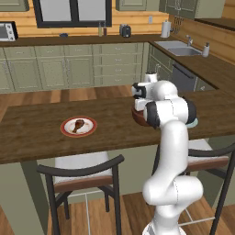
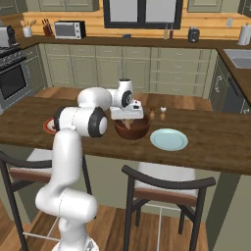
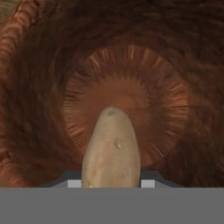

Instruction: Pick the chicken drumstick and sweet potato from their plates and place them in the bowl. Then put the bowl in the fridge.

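Currently closed on the sweet potato (image 3: 111, 148), gripper (image 2: 128, 119) low over the bowl (image 2: 132, 128) at centre frame of the right base view; potato at lower centre of the hand view, above the bowl floor. Drumstick (image 1: 78, 124) on red-rimmed plate (image 1: 79, 126), left of centre. Teal plate (image 2: 168, 139) bare. Step judged: potato delivery. Next: release inside the bowl, then fetch drumstick.

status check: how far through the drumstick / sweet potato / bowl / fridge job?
Done: the sweet potato is off the teal plate, which lies bare. In hand: the gripper holds the sweet potato over the bowl, not yet released. Left: the chicken drumstick sits on the red-rimmed plate; then the bowl goes to the fridge.
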{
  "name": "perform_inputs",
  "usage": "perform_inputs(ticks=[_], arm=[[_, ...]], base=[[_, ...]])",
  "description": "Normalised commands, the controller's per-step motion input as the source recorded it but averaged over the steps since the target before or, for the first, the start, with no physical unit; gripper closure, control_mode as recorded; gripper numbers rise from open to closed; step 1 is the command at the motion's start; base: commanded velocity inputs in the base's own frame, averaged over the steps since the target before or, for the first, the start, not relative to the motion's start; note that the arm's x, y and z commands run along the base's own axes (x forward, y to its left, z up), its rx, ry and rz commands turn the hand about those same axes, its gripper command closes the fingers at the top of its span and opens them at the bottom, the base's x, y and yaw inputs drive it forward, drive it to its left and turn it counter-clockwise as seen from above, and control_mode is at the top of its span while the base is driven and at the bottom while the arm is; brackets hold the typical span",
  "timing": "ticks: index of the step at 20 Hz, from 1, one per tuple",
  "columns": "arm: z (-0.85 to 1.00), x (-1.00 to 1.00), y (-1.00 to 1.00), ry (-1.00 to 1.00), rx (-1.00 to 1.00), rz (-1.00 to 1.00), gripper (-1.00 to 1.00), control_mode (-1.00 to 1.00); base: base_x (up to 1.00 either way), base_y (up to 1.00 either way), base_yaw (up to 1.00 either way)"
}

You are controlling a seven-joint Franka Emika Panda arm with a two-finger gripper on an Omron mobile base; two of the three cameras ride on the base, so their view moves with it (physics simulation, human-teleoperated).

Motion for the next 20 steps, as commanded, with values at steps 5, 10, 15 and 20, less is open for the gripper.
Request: perform_inputs(ticks=[5,10,15,20], arm=[[-0.02,0.23,0.02,0.00,0.00,0.00,1.00,-1.00],[-0.07,0.18,0.10,0.00,-0.01,0.01,-1.00,-1.00],[-0.12,0.11,0.23,0.01,-0.03,0.02,-1.00,-1.00],[0.04,-0.02,0.10,0.00,0.00,0.04,-1.00,-1.00]], base=[[0.00,0.00,0.00],[0.00,0.00,0.00],[0.00,0.00,0.00],[0.00,0.00,0.00]])
